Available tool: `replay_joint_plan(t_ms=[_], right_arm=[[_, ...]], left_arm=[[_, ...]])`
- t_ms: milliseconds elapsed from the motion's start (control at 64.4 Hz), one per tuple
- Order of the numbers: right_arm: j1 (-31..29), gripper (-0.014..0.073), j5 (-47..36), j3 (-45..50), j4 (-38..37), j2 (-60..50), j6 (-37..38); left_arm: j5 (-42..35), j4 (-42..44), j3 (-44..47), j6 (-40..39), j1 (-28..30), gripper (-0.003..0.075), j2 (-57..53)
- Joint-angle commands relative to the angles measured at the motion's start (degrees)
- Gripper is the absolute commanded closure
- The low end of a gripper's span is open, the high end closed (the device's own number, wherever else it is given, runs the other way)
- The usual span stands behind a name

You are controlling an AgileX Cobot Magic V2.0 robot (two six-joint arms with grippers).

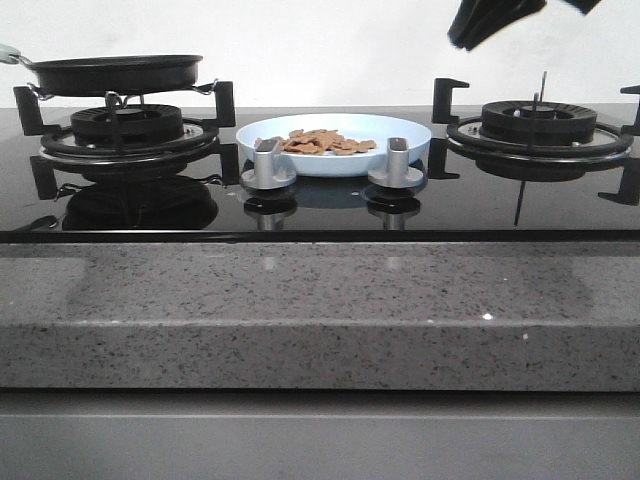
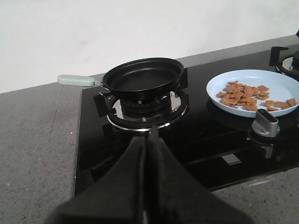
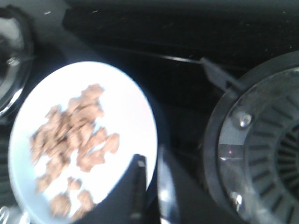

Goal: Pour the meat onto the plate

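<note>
I read no brand, label or writing on anything here. The meat (image 1: 327, 142) lies in a loose heap on the plate (image 1: 410, 150), which sits on the black glass hob (image 1: 320, 215) between the two burners, just behind the two silver knobs (image 1: 268, 165). At 9 o'clock from the plate, the black frying pan (image 1: 112, 73) rests on the left burner (image 1: 127, 128), its pale handle pointing off the hob's left edge. At 3 o'clock, the right burner (image 1: 538, 122) stands bare. The grey speckled tabletop (image 1: 320, 300) runs along the hob's front edge.

My left gripper (image 2: 148, 140) is high at the front of the hob, aimed at the pan, fingers pressed together on nothing. My right gripper (image 3: 150, 163) hangs high over the gap between plate rim and right burner; its fingers (image 3: 138, 177) stand slightly apart, holding nothing.
</note>
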Motion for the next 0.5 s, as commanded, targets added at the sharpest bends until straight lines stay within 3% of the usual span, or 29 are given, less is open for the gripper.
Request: replay_joint_plan(t_ms=[0,171,326,482], right_arm=[[-0.5,0.0668,2.1,-3.0,1.2,-4.1,-0.2],[-0.5,0.0654,3.7,-3.3,0.6,-5.2,-0.2],[-0.3,0.0654,3.8,-2.3,-6.7,-9.8,-0.2],[0.7,0.0654,-5.2,10.2,-12.6,-20.9,-2.2]], left_arm=[[-4.6,-0.9,-1.4,-0.6,-0.5,0.0741,0.6],[-4.6,-0.9,-1.4,-0.6,-0.5,0.0741,0.6],[-4.6,-0.9,-1.4,-0.6,-0.5,0.0741,0.6],[-4.6,-0.9,-1.4,-0.6,-0.5,0.0741,0.6]])
